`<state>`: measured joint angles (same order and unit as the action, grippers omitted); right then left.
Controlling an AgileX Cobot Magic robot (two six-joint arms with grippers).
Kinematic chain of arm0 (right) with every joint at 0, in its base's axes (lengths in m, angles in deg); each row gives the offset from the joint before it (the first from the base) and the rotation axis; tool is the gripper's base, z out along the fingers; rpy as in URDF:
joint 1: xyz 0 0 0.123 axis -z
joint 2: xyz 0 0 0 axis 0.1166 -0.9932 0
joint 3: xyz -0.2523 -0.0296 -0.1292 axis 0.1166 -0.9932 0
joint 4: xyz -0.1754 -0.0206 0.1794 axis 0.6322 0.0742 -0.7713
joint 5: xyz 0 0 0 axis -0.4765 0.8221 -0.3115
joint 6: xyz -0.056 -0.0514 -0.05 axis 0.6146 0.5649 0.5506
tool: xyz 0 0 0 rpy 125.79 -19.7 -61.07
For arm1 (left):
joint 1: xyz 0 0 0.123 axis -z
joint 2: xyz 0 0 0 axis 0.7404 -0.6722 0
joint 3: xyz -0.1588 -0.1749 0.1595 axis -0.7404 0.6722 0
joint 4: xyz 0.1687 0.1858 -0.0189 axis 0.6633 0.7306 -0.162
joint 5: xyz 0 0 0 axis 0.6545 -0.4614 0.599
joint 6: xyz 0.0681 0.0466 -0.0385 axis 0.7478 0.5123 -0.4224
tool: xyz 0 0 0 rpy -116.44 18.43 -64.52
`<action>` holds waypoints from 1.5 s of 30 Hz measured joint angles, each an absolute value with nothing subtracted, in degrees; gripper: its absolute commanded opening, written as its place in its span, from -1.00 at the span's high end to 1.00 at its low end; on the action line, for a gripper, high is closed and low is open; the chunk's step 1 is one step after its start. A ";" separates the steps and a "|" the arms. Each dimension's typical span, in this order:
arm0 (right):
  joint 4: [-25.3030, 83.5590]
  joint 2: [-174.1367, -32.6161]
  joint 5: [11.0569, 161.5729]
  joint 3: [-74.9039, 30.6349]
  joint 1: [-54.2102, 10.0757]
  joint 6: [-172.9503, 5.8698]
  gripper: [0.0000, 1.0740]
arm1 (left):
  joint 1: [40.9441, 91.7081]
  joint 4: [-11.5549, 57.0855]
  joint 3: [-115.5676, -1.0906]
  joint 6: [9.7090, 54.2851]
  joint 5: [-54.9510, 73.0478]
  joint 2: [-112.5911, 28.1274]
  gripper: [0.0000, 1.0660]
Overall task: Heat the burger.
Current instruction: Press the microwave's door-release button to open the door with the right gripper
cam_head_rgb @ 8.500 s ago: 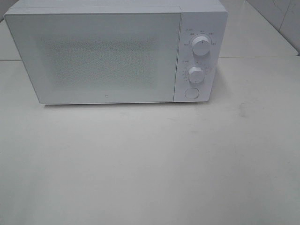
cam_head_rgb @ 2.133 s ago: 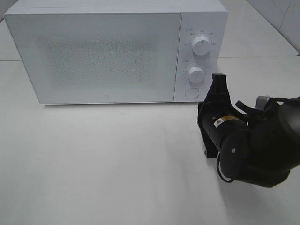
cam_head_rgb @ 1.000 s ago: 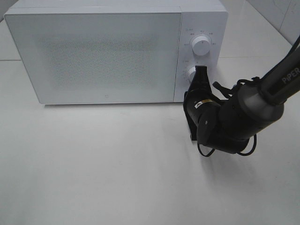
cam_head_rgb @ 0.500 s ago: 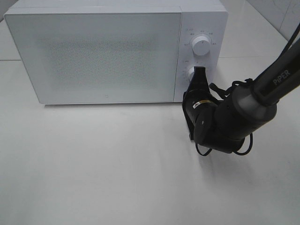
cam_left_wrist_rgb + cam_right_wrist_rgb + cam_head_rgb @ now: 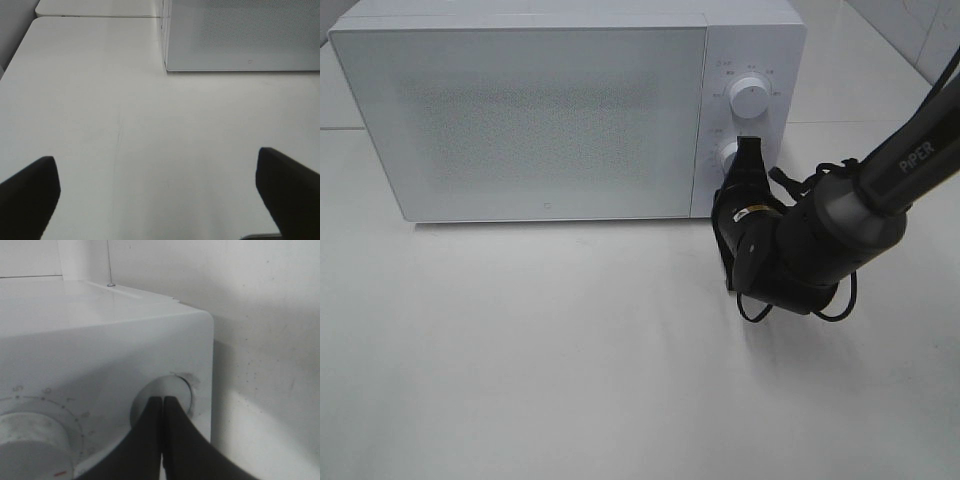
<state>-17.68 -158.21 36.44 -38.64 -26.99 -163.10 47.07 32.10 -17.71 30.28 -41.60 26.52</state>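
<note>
Touching round microwave button point(image 5: 178, 389) — right gripper point(image 5: 162, 401), pinched.

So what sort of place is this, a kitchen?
Probably a robot test bench mimicking a kitchen: a boxy white microwave oven on a plain white table, white wall tiles nearby, and a black right gripper at its round button.

"PiPER" on right arm point(image 5: 912, 160); other marks illegible.

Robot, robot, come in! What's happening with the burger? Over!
Left pincer open over table. Right pincer shut, at microwave button. Door closed. Burger not in view. Over.
</note>
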 measured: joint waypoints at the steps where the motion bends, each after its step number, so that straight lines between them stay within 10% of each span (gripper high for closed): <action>1: -17.68 -158.21 36.44 -38.64 -26.99 -163.10 1.00 | 47.07 32.10 -17.71 30.28 -41.60 26.52 -0.88; 45: -25.59 -161.82 34.20 -33.02 -27.80 -160.35 1.00 | 47.07 32.10 -17.71 30.28 -41.60 26.52 -0.88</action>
<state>-25.59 -161.82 34.20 -33.02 -27.80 -160.35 47.07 32.10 -17.71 30.28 -41.60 26.52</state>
